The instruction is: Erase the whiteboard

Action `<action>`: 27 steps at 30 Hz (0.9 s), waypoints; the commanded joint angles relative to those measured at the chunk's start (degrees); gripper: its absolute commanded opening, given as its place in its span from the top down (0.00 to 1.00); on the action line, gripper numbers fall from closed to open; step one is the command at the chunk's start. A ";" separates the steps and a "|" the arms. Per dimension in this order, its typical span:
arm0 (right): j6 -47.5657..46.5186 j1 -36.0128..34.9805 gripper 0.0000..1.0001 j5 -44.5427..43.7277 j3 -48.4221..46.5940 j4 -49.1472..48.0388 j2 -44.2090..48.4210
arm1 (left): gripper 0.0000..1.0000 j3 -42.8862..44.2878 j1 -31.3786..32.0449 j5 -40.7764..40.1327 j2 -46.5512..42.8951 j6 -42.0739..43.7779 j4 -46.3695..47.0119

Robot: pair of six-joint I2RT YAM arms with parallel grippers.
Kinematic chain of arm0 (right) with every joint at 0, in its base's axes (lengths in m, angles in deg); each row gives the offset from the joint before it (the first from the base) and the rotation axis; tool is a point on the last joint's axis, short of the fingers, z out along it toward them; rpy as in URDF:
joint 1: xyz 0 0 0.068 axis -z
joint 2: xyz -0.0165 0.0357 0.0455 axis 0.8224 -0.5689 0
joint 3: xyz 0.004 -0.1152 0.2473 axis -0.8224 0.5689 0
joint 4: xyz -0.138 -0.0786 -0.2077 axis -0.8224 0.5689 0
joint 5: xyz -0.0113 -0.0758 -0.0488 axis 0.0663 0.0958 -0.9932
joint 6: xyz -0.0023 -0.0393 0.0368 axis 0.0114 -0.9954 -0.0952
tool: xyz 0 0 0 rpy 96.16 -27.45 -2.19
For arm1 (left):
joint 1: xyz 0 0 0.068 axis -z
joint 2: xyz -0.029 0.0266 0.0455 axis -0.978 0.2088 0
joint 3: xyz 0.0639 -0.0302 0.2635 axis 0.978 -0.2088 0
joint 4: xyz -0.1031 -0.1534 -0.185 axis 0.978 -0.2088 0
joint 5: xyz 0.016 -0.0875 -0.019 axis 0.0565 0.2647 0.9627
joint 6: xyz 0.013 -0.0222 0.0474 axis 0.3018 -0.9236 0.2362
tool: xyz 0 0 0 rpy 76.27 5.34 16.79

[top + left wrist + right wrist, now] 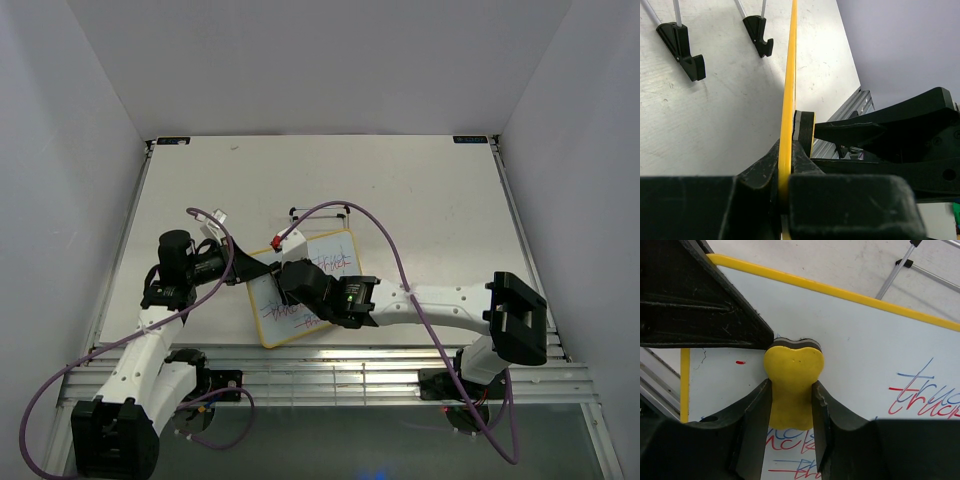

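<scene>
1. Overhead: the whiteboard [330,258] lies near the middle of the tabletop [420,180], between the two arms. The left jaws meet its left edge and the right jaws reach over its centre. Red and blue writing shows at its upper right and lower left, so I judge the job far from finished.
2. Left wrist: the whiteboard is seen edge-on, and the left jaws are clamped shut on its yellow edge, pinning it. On the far face the eraser [804,129] presses against the board, carried by the right jaws. The feet of a wire stand [685,55] rest on the tabletop beyond.
3. Right wrist: the right jaws are closed snugly around the yellow eraser, with its pad on the board. The white just around it is bare except for a red speck [740,362]. Lines of writing to the right and below are untouched and are what is left to wipe.
</scene>
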State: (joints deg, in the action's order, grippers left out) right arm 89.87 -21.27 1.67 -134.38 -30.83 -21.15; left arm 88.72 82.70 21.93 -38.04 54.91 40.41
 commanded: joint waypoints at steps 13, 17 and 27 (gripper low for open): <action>-4.08 -6.72 0.77 8.51 -8.29 -7.13 -8.14 | 1.00 1.81 2.01 8.46 -2.22 -1.41 4.21; -3.82 -6.72 0.78 9.22 -6.36 -8.18 -6.56 | 1.00 1.81 2.01 8.46 -1.34 -1.15 3.86; 2.33 -4.96 0.78 5.35 9.10 -6.52 3.11 | 1.00 2.16 2.01 7.58 -0.90 -0.71 2.98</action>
State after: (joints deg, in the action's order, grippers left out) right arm 87.73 -24.99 0.80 -129.76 -34.43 -18.96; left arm 88.72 83.25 23.02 -37.84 55.22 40.19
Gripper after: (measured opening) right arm 0.401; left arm 0.147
